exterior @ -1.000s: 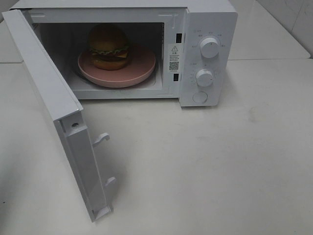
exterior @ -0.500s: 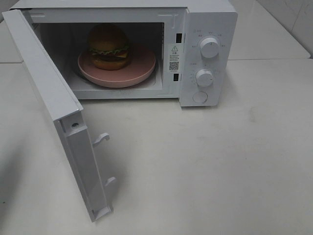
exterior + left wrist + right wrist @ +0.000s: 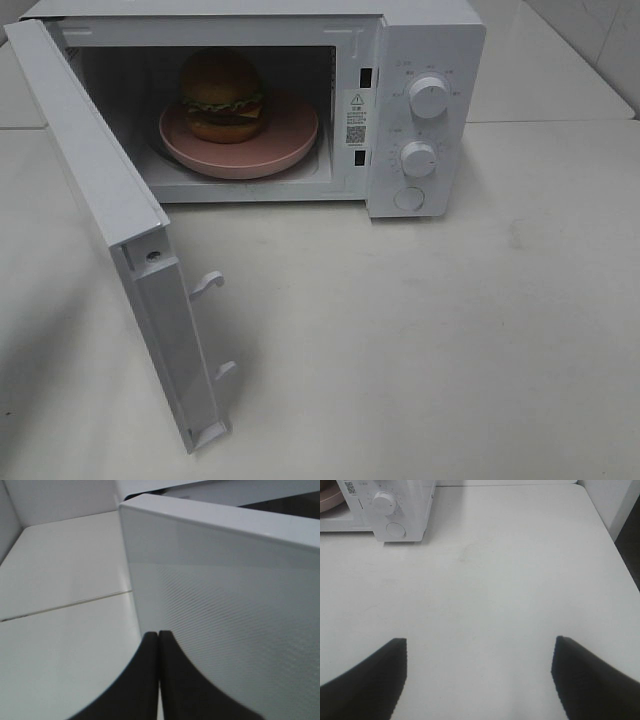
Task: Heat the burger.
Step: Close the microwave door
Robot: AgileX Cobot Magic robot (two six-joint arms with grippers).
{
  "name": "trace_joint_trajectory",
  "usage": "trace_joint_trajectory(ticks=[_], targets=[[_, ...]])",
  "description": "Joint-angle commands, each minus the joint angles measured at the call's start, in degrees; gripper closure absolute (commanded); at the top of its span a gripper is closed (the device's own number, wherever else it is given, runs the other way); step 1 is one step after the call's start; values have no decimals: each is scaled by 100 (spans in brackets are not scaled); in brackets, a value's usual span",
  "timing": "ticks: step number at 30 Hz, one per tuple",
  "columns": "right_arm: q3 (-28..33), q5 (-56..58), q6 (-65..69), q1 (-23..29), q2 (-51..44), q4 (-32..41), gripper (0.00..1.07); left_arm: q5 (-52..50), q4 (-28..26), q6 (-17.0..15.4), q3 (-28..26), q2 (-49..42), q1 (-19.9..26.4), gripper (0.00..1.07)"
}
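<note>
Inside the microwave [image 3: 425,45], on the cavity floor, the burger [image 3: 222,95] stands upright on a round pink plate [image 3: 292,135]. It sits toward the plate's back, on the side nearer the door hinge. Bun, lettuce, patty and a cheese edge are visible. The plate lies flat and fills most of the cavity's width.

The microwave's door [image 3: 95,185] stands swung fully open, away from the cavity, with two latch hooks [image 3: 208,283] projecting from its free edge. A warning label [image 3: 355,117] is on the frame between the cavity and the control panel. The panel carries an upper knob [image 3: 428,97], a lower knob [image 3: 418,159] and a round button [image 3: 408,198] beneath them.

The left gripper [image 3: 159,636] is pressed shut, fingers meeting with nothing between them. It is close against the outer face of the microwave's door; contact cannot be confirmed.

The right gripper [image 3: 480,641] is spread wide and holds nothing. It hangs over the bare white table [image 3: 450,330] in front of the microwave, on the control-panel side and well apart from it.

Neither gripper appears in the exterior view.
</note>
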Motion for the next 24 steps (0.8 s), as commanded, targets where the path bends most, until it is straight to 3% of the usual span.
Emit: trace_joint_trajectory(ticks=[1, 5, 11, 17, 19, 22, 24], targets=[[-6, -63, -17, -46, -155, -23, 31, -550, 418, -298, -17, 235, -23, 107], [-6, -63, -17, -46, -155, -23, 31, -1129, 567, -441, -132, 796, -309, 107], [-6, -63, -17, -46, -155, -23, 31, -1318, 561, -395, -401, 1455, -940, 107], [-6, -63, -17, -46, -155, -23, 31, -1536, 464, -378, -584, 1851, -1272, 107], [-6, -63, -17, -46, -155, -23, 31, -1679, 183, -372, -779, 2166, -1593, 107], [-6, -63, -17, -46, -155, -23, 31, -1679, 63, -367, -848, 2246, -1679, 107], [-6, -63, -17, -46, -155, -23, 31, -1679, -481, -126, -1123, 2504, -2023, 107]])
